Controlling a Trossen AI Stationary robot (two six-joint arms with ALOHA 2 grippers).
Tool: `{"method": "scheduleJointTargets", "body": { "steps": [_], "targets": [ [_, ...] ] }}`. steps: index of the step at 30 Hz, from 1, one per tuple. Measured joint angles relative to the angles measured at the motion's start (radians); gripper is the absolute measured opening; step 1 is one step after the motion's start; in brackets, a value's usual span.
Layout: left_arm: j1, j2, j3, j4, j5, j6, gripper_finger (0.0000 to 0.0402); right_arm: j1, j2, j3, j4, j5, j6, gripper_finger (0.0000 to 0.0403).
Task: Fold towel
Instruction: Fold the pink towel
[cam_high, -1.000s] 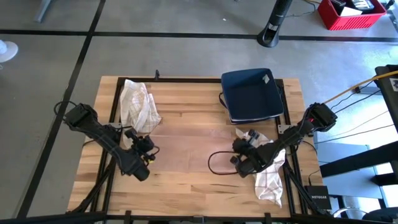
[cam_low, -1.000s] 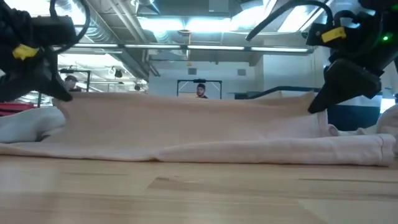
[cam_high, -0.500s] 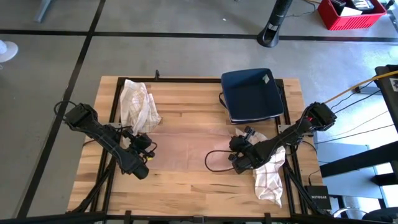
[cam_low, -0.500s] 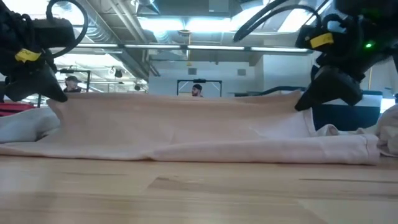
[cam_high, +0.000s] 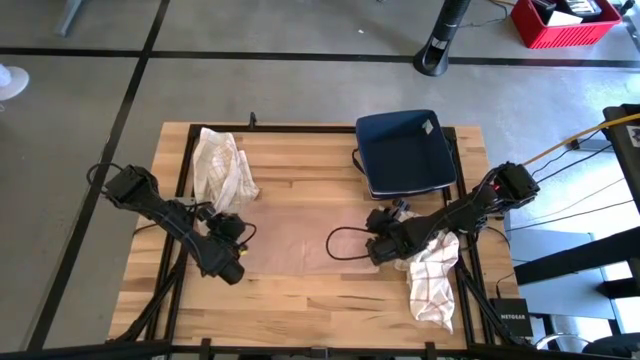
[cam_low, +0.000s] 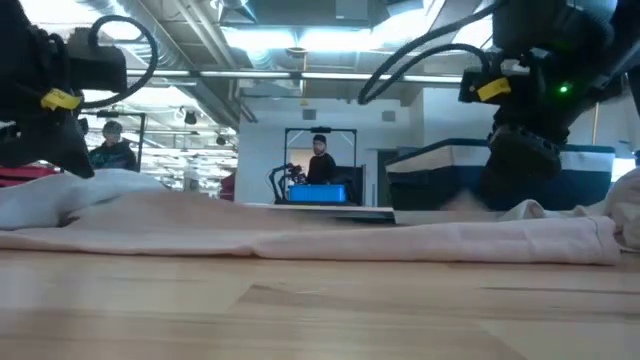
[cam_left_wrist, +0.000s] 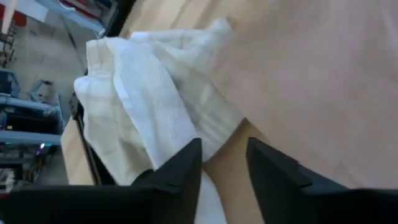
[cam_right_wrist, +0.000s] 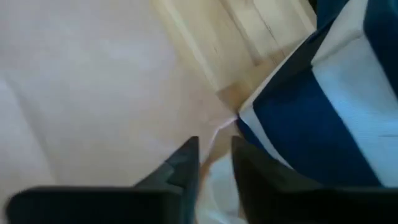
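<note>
The pale pink towel (cam_high: 300, 238) lies flat in the middle of the table, its long folded edge (cam_low: 330, 245) toward the near side. My left gripper (cam_high: 232, 232) stands open just above the towel's left end, over a white cloth (cam_left_wrist: 143, 87). My right gripper (cam_high: 378, 240) stands open above the towel's right end. In the right wrist view a thin pink corner of the towel (cam_right_wrist: 217, 127) shows just beyond its fingers (cam_right_wrist: 186, 155). Nothing is between the fingers of either gripper.
A crumpled white checked cloth (cam_high: 222, 168) lies at the far left. Another one (cam_high: 432, 282) lies at the near right, under my right arm. An open navy bin (cam_high: 405, 152) sits at the far right. A black cable loop (cam_high: 345, 245) hangs over the towel. Bare wood runs along the near edge.
Both grippers have opened and let go of the towel's edge. That edge stood lifted and stretched between them and has now dropped flat onto the layer below. My right gripper has gone toward the table's far side.
</note>
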Motion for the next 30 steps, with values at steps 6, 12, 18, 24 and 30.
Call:
{"method": "scheduleJointTargets", "body": {
  "steps": [6, 12, 18, 24, 30],
  "targets": [
    [-0.037, -0.001, 0.108, 0.056, 0.030, 0.141, 0.0167, 0.013, -0.001, 0.154, -0.187, -0.195, -0.043, 0.0185],
    [-0.061, -0.001, 0.079, 0.450, 0.123, 0.385, 0.0160, 0.114, 0.000, 0.161, 0.179, -0.324, -0.205, 0.0209],
    [-0.060, 0.012, -0.016, 0.576, 0.148, 0.390, 0.0151, 0.163, 0.073, 0.079, 0.405, -0.326, -0.269, 0.0204],
    [-0.060, 0.009, -0.092, 0.592, 0.169, 0.310, 0.0150, 0.159, 0.154, 0.062, 0.387, -0.380, -0.225, 0.0192],
    [-0.075, 0.008, -0.126, 0.593, 0.169, 0.210, 0.0148, 0.177, 0.161, 0.067, 0.388, -0.593, -0.221, 0.0181]
  ]
}}
